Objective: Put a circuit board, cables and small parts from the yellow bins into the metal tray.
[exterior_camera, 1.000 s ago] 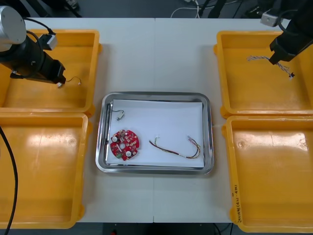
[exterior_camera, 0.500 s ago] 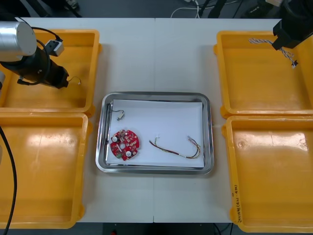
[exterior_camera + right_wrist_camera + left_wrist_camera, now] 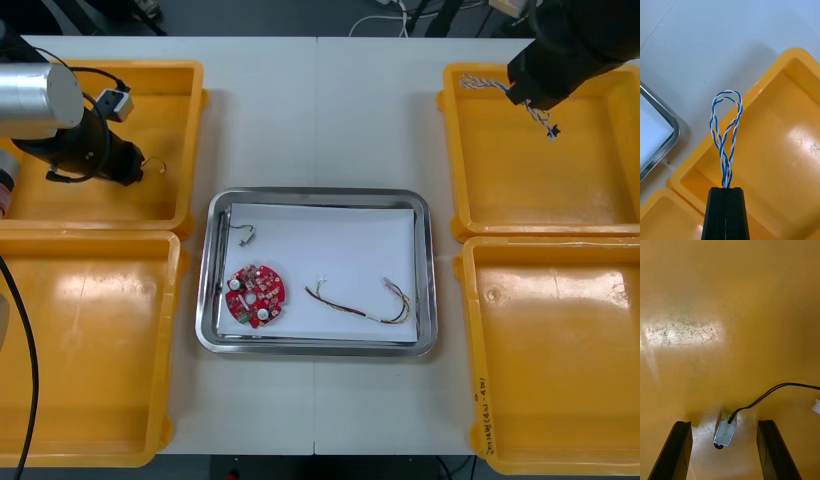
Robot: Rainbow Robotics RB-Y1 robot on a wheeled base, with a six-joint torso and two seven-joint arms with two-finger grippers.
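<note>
My right gripper (image 3: 516,92) hangs over the far left corner of the upper right yellow bin (image 3: 545,190). It is shut on a twisted blue and white cable (image 3: 726,129), whose loop sticks out past the fingertips (image 3: 726,192); its ends dangle (image 3: 546,126). My left gripper (image 3: 136,173) is low in the upper left yellow bin (image 3: 90,200) and open. A small metal part (image 3: 725,430) with a black wire lies on the bin floor between its fingers (image 3: 679,444). The metal tray (image 3: 320,194) holds a red circuit board (image 3: 254,294), a red and yellow cable (image 3: 362,306) and a small metal part (image 3: 245,236).
The lower left yellow bin (image 3: 80,350) and the lower right yellow bin (image 3: 560,350) sit near the table's front. Bare table lies between the tray's rim (image 3: 666,140) and the right bins. A white connector (image 3: 816,405) ends the black wire.
The right gripper rose and moved left with the blue and white cable, to the bin's far left corner. The left arm came down toward the small part.
</note>
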